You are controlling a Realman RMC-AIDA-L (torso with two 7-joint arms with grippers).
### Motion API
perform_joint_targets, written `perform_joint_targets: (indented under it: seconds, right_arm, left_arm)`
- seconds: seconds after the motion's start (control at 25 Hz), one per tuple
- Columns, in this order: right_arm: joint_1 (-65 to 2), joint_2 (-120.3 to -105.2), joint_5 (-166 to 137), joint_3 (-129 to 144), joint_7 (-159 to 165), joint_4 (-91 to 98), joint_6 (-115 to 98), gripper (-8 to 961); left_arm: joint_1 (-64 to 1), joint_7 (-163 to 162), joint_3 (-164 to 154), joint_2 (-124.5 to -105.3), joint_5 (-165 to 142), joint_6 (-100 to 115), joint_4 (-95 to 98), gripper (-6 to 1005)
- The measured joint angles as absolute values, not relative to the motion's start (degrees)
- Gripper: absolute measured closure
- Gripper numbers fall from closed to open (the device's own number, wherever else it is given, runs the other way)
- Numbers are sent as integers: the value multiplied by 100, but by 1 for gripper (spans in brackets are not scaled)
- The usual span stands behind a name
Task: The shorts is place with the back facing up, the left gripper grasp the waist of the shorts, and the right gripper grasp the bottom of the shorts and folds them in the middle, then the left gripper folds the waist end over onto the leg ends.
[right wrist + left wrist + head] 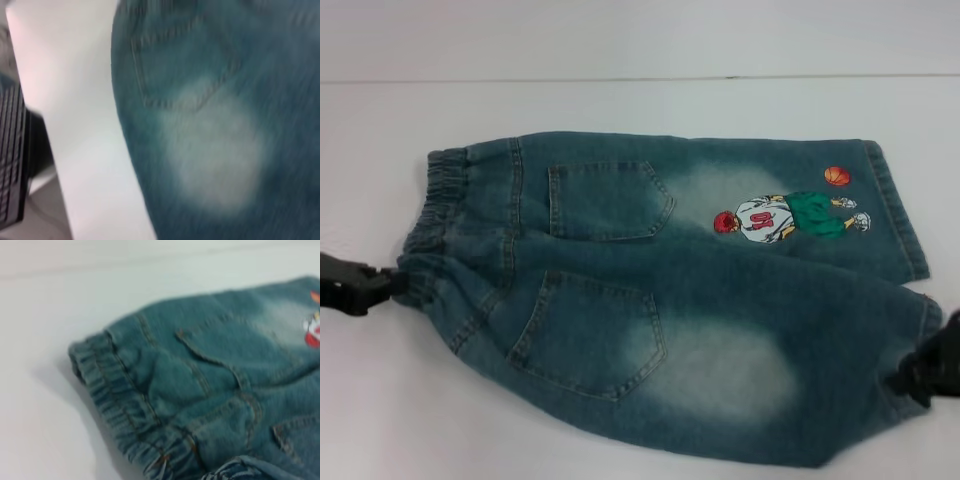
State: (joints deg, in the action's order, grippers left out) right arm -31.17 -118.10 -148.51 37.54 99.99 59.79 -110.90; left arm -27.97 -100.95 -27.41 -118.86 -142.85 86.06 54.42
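The denim shorts (670,290) lie back up on the white table, two patch pockets showing. The ruffled waist (445,200) is at the left. The bottom of the shorts (895,210) is at the right, by the cartoon player (790,215) and orange ball (837,176). My left gripper (382,284) is shut on the waist's near corner, which is drawn to a point. At the near leg's hem corner my right gripper (910,375) is shut on the cloth. The left wrist view shows the waist (115,400) close up, and the right wrist view a bleached patch (215,155).
The white table (620,100) runs on behind the shorts to a seam line at the back. In the right wrist view a dark ribbed object (12,160) stands off the table's edge.
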Motion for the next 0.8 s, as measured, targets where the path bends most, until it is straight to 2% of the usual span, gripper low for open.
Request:
perform_joint_targets:
  seconds: [0.56, 0.8]
  right_arm:
    - [-2865, -11825, -13484, 2581, 9378, 6042, -10049, 930]
    - [-2886, -11876, -13183, 2412, 9590, 6015, -9372, 931]
  left_arm:
    - [-2866, -10778, -2507, -11886, -13869, 8315, 5564, 937]
    - [-2853, -11038, -2489, -11957, -13822, 7990, 5677, 937]
